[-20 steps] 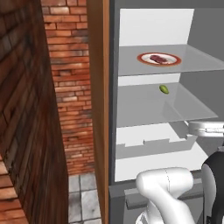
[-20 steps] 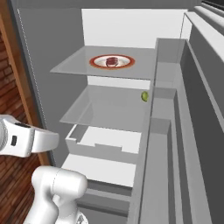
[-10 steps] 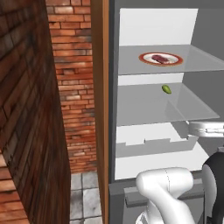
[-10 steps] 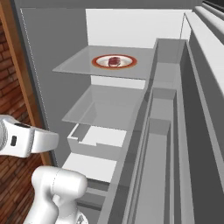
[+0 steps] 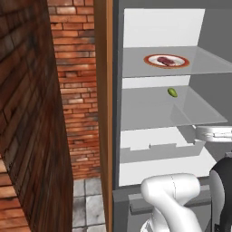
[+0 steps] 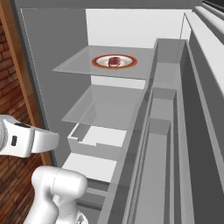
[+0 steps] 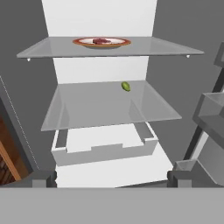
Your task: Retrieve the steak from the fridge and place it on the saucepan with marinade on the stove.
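Observation:
The fridge [image 5: 154, 27] stands open and shows a white interior with glass shelves. The steak [image 5: 166, 60] [image 6: 114, 60] [image 7: 101, 41], a small dark red slab, lies on an orange-rimmed white plate [image 5: 152, 60] [image 7: 78, 42] on the top shelf. My gripper [image 7: 113, 179] is open in front of the lower fridge compartment, well below and short of the steak, with nothing between its fingers. The saucepan, the marinade and the stove are out of view.
A small green fruit [image 5: 172, 92] [image 7: 126, 86] rests on the middle shelf. A white drawer [image 7: 103, 151] sits beneath it. The open door's bins [image 6: 175, 131] run along the right. A wooden panel [image 5: 103, 90] and a brick wall [image 5: 27, 113] close in the left.
The views have shifted slightly, and in the right base view the door's bins now cover the green fruit. The steak and plate have not moved. The gripper stays open.

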Available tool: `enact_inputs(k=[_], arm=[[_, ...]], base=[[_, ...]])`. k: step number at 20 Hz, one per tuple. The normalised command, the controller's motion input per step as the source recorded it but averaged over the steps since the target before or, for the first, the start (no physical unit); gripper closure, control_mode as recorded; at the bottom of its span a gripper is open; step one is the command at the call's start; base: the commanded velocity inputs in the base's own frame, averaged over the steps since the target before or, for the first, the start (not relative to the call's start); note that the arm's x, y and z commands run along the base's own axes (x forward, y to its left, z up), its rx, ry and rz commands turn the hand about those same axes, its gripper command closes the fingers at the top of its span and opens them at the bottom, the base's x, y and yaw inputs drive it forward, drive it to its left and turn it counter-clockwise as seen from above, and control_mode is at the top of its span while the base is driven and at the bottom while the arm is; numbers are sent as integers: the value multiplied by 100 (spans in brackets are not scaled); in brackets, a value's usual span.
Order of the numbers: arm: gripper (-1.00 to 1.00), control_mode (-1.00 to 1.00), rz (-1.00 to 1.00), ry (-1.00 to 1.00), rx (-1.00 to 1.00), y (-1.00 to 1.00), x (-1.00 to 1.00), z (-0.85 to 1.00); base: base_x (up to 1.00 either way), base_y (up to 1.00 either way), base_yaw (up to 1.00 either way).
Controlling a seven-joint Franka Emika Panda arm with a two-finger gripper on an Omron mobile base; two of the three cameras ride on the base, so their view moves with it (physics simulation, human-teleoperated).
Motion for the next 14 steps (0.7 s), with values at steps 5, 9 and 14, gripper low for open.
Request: enact_inputs(k=[5, 9, 14], arm=[[-100, -100, 0, 0, 0, 0, 1, 0], [-100, -100, 0, 1, 0, 0, 13, 0], [-100, -100, 5, 0, 1, -17, 3, 18]], base=[[1, 0, 0], [0, 0, 0], [0, 0, 0]])
